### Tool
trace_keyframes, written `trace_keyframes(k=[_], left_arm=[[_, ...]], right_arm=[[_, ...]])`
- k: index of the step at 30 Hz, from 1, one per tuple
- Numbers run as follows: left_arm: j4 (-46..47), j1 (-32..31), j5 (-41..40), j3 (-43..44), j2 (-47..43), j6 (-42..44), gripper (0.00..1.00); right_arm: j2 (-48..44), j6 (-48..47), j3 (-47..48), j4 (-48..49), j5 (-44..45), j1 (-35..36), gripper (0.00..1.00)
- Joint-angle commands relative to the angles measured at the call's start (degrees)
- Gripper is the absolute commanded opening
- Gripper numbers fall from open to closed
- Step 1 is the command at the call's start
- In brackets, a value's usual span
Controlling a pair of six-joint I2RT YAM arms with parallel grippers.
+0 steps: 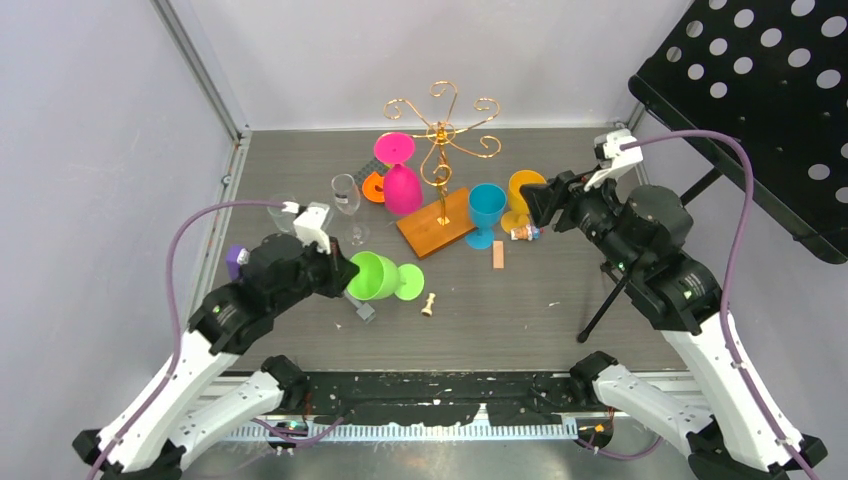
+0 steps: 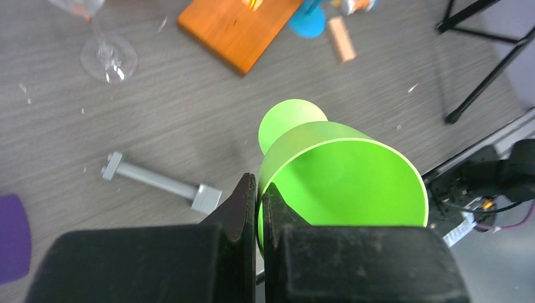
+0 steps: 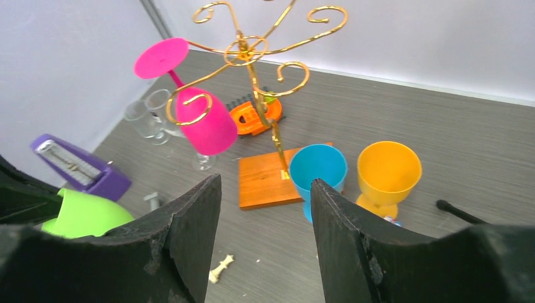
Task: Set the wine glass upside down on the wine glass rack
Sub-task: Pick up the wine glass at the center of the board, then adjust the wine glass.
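— Green plastic, it seems to me: the wine glass [image 1: 378,275] looks opaque and matte, so I judge it light, stiff and not fragile. Where is it exactly?
— It is on its side above the front left of the table [image 1: 560,300], with the mouth toward the left arm and the foot pointing to the right. The left gripper [image 2: 258,189] is closed on its rim and pinches the thin wall, one finger inside the bowl and one outside.
— Is it lifted from the table?
— Yes, it is. The foot is well above the surface.
— A pinch on the rim should hold so light a cup, I think. But smooth plastic can be slippery, and the glass may turn in the jaws when it is tilted.
— Yes. For hanging, the stem must slide into one curled arm of the wine glass rack [image 1: 440,128], with the foot on top. The rim grip leaves the stem and foot free, which is good.
— And the other arm?
— The right gripper [image 3: 265,183] stands open and holds nothing. It is well apart from the green glass, to the right of the rack. A pink glass [image 1: 402,185] hangs upside down on the rack's left side, so a free arm must be chosen.
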Motion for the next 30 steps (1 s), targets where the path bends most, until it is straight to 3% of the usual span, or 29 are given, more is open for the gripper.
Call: trace_keyframes(k=[1, 7, 13, 23, 30], left_arm=[[9.3, -0.3, 2.6, -1.1, -6.0, 0.0, 0.0], [15.8, -0.3, 4.9, -0.6, -9.2, -1.7, 0.0], [20.9, -0.3, 3.7, -1.1, -11.8, -2.6, 0.0], [21.3, -0.3, 4.2, -0.9, -11.3, -2.4, 0.0], [22.5, -0.3, 6.3, -1.8, -12.3, -3.0, 0.0]], right_arm=[[-0.6, 6.2, -0.1, -0.4, -6.8, -0.1, 0.61], [-0.4, 15.0, -2.4, 0.7, -16.6, -0.1, 0.6], [-0.7, 28.1, -11.4, 12.3, -24.5, 0.7, 0.6], [5.6, 33.0, -15.2, 19.0, -14.3, 15.5, 0.68], [6.6, 34.1, -16.8, 20.6, -10.5, 16.6, 0.62]])
